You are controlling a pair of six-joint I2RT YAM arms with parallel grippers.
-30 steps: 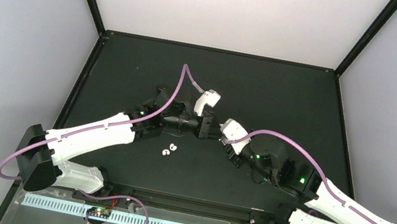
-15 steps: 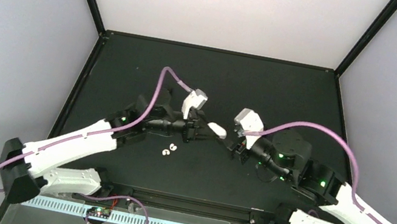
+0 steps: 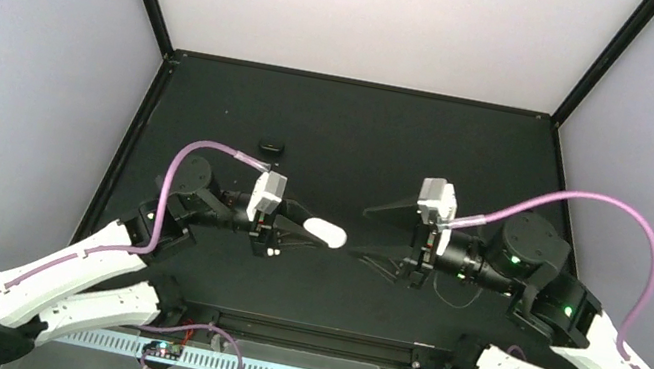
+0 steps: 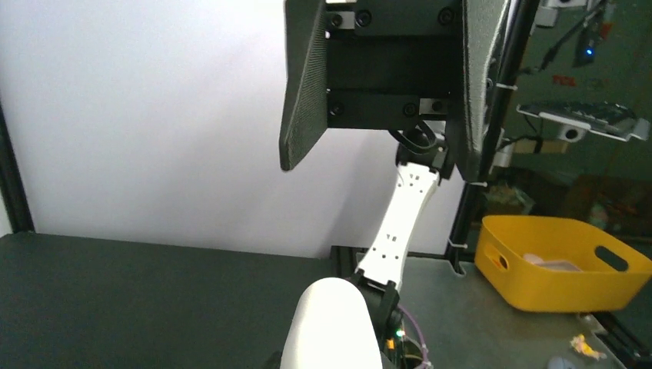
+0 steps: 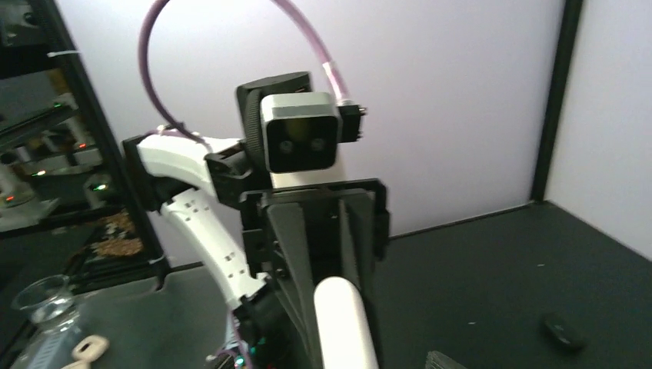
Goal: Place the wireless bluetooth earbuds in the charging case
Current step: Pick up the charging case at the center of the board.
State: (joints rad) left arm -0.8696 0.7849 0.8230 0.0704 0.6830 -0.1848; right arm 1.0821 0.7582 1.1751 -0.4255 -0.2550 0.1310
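From above, the left end effector [image 3: 307,229] is clamped on one end of the white charging case [image 3: 327,233], holding it level above the black worktop [image 3: 363,130]. The case's free end points at the right end effector [image 3: 374,230], whose fingers stand wide apart with nothing between them, near the case but not touching. One tiny white earbud [image 3: 271,252] lies on the worktop at the left end effector's near side; a second cannot be made out. A small black oval object [image 3: 271,146] sits farther back.

The left wrist view alone shows a yellow bin [image 4: 553,261] off the worktop, behind the spread right end effector [image 4: 384,92].

The right wrist view alone shows the case [image 5: 346,323] pinched between dark fingers [image 5: 296,246], and a glass beaker [image 5: 46,300] at the left.

Pale walls [image 3: 364,8] enclose the worktop.
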